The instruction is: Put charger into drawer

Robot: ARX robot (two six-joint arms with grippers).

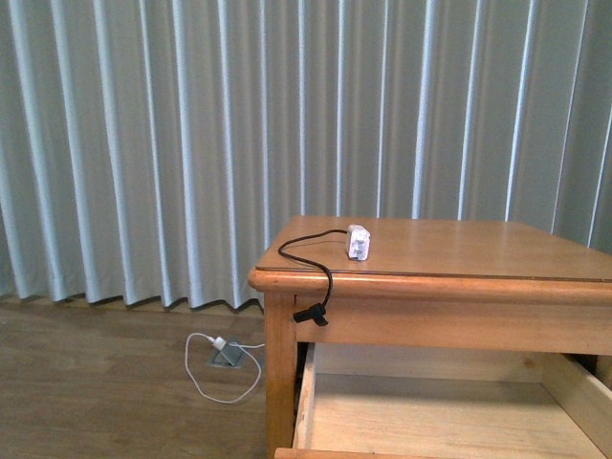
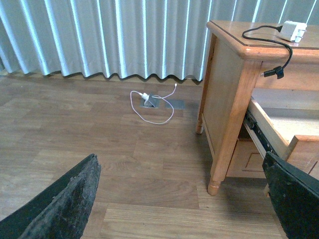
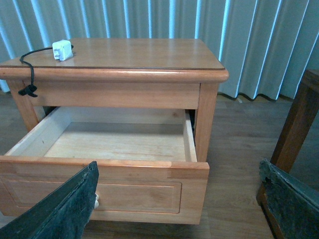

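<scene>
A: Charger (image 1: 359,242)?
B: On the desk (image 1: 478,251) top, toward its 9 o'clock end, close to the front edge. From the body camera it sits near 12 o'clock. The cable (image 1: 330,287) loops out toward 9, then drops over the front edge. The plug (image 1: 311,313) hangs just under the lip.
A: Long axis?
B: The block seems to run 12-to-6, away from the robot. Can't fix it finer.
A: Drawer (image 1: 430,416)?
B: Pulled out, pale and bare inside, at 5 o'clock below the charger. Charger not yet in it.
A: Claws?
B: Left claw (image 2: 179,199): fingers wide apart, nothing between. Right claw (image 3: 177,204): same, spread and empty. Neither shows in the front view.
A: Which way to the charger?
B: Both hang low and well apart from it, so it lies above and ahead of each. My read: about 1 o'clock from the left claw, which faces the desk's left flank. About 11 from the right, which faces the drawer front.
A: Nearer arm?
B: Left, I judge. The charger sits at that end and reads larger in that view. Not certain.
A: Hazard?
B: The hanging cable may drag on the lip during a lift. The white cable (image 1: 222,344) on the floor at 8 o'clock is not ours.
</scene>
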